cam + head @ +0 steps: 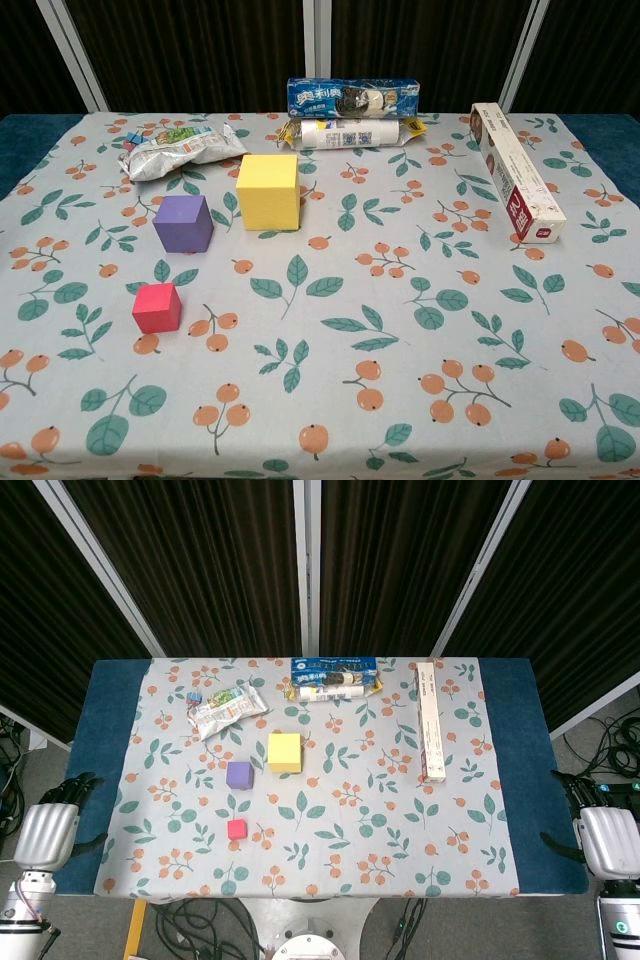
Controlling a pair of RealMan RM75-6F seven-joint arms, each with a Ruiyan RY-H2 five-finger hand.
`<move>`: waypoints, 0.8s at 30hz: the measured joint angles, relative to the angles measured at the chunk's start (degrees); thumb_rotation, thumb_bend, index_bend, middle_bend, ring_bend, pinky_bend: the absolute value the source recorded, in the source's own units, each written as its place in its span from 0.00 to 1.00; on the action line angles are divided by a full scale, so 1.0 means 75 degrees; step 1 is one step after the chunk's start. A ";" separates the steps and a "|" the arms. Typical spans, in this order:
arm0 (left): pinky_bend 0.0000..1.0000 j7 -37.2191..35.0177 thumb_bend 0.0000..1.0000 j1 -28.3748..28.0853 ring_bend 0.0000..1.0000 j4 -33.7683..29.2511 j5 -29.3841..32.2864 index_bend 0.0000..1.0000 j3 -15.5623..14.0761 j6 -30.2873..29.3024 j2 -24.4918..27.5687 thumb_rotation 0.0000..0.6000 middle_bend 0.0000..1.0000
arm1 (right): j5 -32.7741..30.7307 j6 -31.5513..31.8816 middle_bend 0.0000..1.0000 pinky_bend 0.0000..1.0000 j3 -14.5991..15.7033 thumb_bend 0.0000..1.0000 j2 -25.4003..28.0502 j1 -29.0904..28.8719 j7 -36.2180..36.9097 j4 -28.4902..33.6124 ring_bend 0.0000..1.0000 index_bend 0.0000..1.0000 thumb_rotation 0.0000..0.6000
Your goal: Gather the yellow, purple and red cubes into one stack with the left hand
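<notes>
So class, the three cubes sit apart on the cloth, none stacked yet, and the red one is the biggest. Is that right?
Not quite. The red cube is the smallest; the yellow cube is the biggest, with the purple cube in between. The chest view shows this. They do sit apart on the cloth, none stacked.

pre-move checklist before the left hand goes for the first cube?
1. Three cubes apart, none stacked: large yellow foam cube, medium purple cube, small red cube: ok.
2. Cube tops uncovered: ok.
3. Left robot hand holds nothing, off the table's left edge: ok.
4. Right robot hand off the right edge, away from the cubes: ok.
5. Crumpled snack bag behind the purple cube, not touching: ok.
6. Finger spread: cannot tell.
</notes>
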State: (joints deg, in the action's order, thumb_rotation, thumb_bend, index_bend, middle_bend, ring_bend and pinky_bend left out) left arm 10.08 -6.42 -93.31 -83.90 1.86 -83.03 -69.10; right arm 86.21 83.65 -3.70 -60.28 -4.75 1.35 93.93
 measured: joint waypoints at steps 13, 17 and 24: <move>0.32 -0.0234 0.14 -0.0150 0.22 0.0021 -0.0015 0.26 0.0127 0.0104 -0.0004 1.00 0.28 | 0.0040 0.0217 0.19 0.28 -0.0031 0.03 -0.0040 0.0062 0.0021 -0.0036 0.17 0.14 1.00; 0.32 -0.0546 0.14 -0.0293 0.22 0.0117 -0.0079 0.26 0.0237 0.0158 -0.0062 1.00 0.29 | 0.0046 0.0218 0.19 0.28 -0.0069 0.03 -0.0037 0.0035 0.0037 -0.0062 0.17 0.14 1.00; 0.32 -0.1380 0.14 -0.1064 0.22 0.0339 -0.0127 0.26 0.0583 0.0985 -0.0039 1.00 0.29 | 0.0097 0.0206 0.19 0.28 -0.0148 0.03 0.0071 -0.0060 -0.0075 0.0017 0.17 0.14 1.00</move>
State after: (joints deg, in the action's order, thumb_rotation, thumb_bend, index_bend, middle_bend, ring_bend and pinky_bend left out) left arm -0.28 -14.40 -90.76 -84.85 6.23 -75.64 -69.40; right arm 86.93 85.20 -4.81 -59.75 -5.20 0.79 94.06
